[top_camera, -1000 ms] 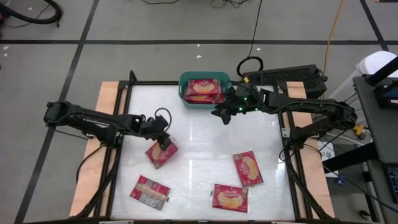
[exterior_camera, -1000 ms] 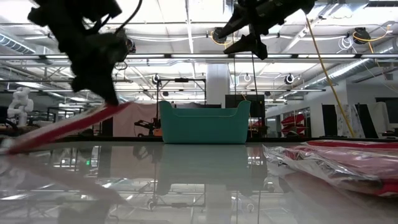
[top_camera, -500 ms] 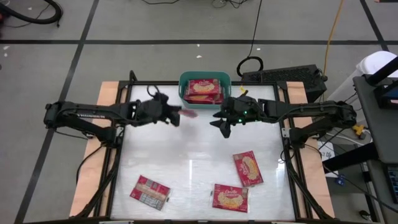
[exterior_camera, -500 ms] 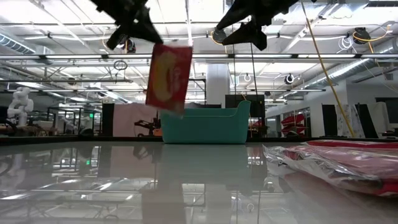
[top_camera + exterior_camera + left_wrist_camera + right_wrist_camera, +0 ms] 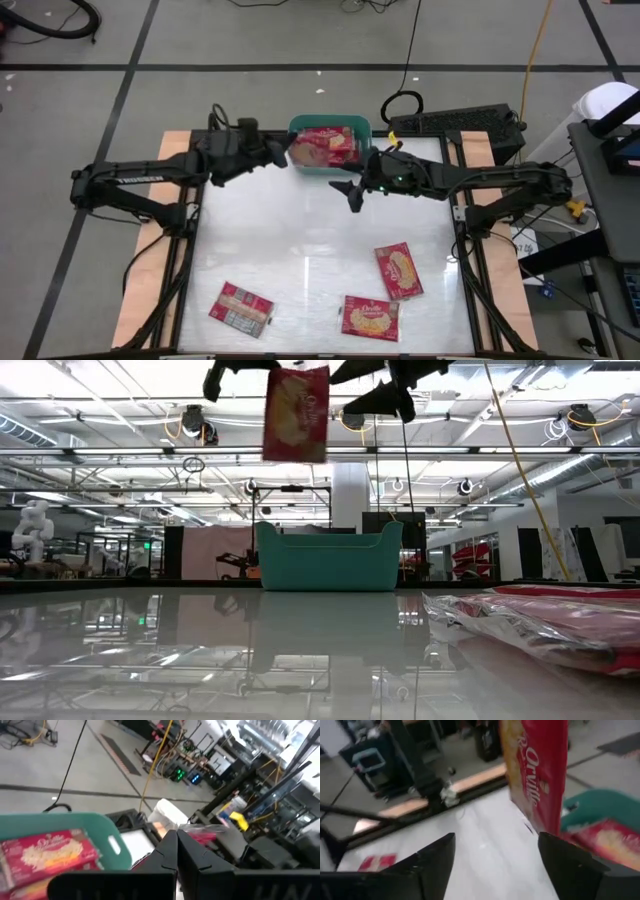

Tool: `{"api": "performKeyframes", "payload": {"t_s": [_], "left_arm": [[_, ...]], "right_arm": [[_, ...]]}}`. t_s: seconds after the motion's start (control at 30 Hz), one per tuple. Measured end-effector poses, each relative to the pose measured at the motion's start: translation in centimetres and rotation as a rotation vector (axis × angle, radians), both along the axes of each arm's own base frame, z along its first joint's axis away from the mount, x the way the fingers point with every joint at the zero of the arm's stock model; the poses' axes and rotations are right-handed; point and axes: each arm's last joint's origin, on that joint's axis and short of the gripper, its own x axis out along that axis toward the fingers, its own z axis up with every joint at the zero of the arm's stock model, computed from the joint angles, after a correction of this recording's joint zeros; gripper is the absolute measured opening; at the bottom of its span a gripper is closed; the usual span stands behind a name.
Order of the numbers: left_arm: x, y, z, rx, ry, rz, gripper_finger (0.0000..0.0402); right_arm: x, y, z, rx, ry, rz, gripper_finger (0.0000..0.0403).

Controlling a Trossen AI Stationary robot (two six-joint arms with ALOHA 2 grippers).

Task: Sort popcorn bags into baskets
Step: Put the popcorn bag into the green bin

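The left gripper (image 5: 283, 157), jaws clamped on a bag (image 5: 303, 152), has swung it up to the basket (image 5: 296, 127) at 12 o'clock, ready to hand over, while the right gripper (image 5: 350, 192) has spread wide, empty.

Basket (image 5: 362, 128) at far edge of bench (image 5: 320, 250), in middle, with bags (image 5: 335, 145) inside. Left gripper (image 5: 281, 157) just left of basket, holds bag (image 5: 301, 152) up over basket's left rim. Right gripper (image 5: 350, 193) just right of and in front of basket, above bench. Three bags on near part of bench: one near left (image 5: 241, 308), one near middle (image 5: 370, 317), one (image 5: 398, 271) right of middle, a bit farther back.
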Motion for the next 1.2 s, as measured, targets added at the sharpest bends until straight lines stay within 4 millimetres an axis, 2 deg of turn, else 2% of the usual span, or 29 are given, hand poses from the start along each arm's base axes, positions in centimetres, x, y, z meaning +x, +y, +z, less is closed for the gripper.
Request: {"api": "performKeyframes", "payload": {"t_s": [0.23, 0.37, 0.6, 0.83, 1.03, 1.13, 1.2], "left_arm": [[-0.1, -0.1, 2.0, 0.041, -0.056, -0.044, 0.0], [0.1, -0.2, 2.2, 0.041, -0.056, -0.064, 0.0], [0.0, -0.5, 3.0, 0.044, -0.085, -0.09, 0.0], [0.0, -0.5, 3.1, 0.045, -0.09, -0.099, 0.0], [0.0, -0.6, 3.1, 0.039, -0.094, -0.132, 0.0], [0.0, -0.6, 3.1, 0.039, -0.095, -0.135, 0.0], [0.0, -0.6, 3.1, 0.039, -0.095, -0.135, 0.0]], "right_arm": [[2.1, -1.3, -0.9, -0.046, -0.07, -0.008, 0.0294], [3.0, -2.1, -1.7, -0.05, -0.084, -0.034, 0.029], [3.0, -2.8, -1.7, -0.055, -0.083, -0.049, 0.0289], [2.6, -3.9, -2.2, -0.077, -0.013, -0.076, 0.0289], [2.6, -4.1, -2.2, -0.083, -0.011, -0.054, 0.0287], [2.6, -4.0, -2.2, -0.075, -0.019, 0.008, 0.0274], [2.7, -3.9, -2.2, -0.059, -0.024, 0.022, 0.0249]]}}
